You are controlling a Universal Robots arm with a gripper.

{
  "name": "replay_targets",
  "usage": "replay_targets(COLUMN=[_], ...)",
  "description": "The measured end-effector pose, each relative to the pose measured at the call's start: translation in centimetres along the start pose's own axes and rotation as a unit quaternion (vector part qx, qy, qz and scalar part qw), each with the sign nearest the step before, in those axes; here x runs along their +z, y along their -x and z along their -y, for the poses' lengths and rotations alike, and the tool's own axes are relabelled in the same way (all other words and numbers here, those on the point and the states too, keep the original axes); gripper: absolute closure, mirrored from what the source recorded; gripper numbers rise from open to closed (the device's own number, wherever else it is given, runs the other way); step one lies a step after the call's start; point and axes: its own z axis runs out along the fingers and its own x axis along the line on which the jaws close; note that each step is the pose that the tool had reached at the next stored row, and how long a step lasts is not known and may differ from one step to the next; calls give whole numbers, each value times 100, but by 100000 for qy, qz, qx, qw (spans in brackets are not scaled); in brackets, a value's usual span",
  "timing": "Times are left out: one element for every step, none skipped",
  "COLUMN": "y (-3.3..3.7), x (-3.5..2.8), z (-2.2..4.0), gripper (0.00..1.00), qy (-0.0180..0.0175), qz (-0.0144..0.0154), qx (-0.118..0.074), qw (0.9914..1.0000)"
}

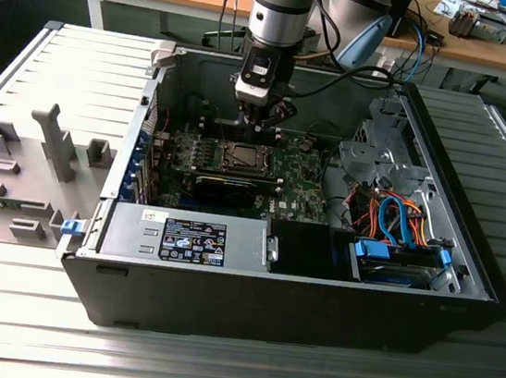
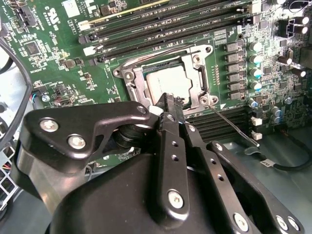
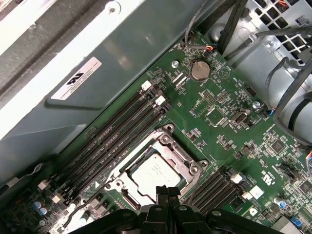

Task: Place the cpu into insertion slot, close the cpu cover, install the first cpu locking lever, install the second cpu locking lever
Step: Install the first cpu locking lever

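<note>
In the exterior view my gripper (image 1: pixel 261 125) hangs inside the open computer case, just above the insertion slot (image 1: pixel 241 157) on the green board. In both wrist views the cpu (image 2: pixel 168 80) (image 3: pixel 153 173) lies flat in the slot, grey face up. The silvery cpu cover (image 2: pixel 134 85) (image 3: pixel 181 152) lies down around it, with the chip showing through its window. My gripper (image 2: pixel 170 100) (image 3: pixel 168 191) is shut with nothing between its fingers, tips over one edge of the cover. A thin locking lever (image 2: pixel 234 126) sticks out from a corner of the slot, unlatched.
Long black memory slots (image 2: pixel 161 24) (image 3: pixel 112 136) flank the socket, and a row of capacitors (image 2: pixel 256 58) stands beside it. The case's metal wall (image 3: pixel 97 44) rises close by. A power supply (image 1: pixel 186 236) and a drive cage with cables (image 1: pixel 397 227) fill the case's front.
</note>
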Motion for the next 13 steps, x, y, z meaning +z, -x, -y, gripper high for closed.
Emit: replay_targets(y=[0, 0, 0, 0, 0, 0, 0, 0, 0, 0, 0, 0, 0], x=[0, 0, 0, 0, 0, 0, 0, 0, 0, 0, 0, 0, 0], z=[0, 0, 0, 0, 0, 0, 0, 0, 0, 0, 0, 0, 0], gripper=[89, 89, 89, 89, 89, 89, 89, 89, 89, 89, 89, 89, 89], qy=[4, 4, 5, 8, 12, 12, 17, 16, 18, 20, 23, 24, 29], qz=[4, 8, 11, 11, 17, 19, 20, 27, 27, 29, 32, 38, 43], qx=[-102, -201, -262, -337, -431, -490, -586, -642, -702, -779, -845, -957, -1080], qw=[100000, 100000, 100000, 99999, 99999, 99999, 99998, 99998, 99998, 99997, 99996, 99995, 99994])
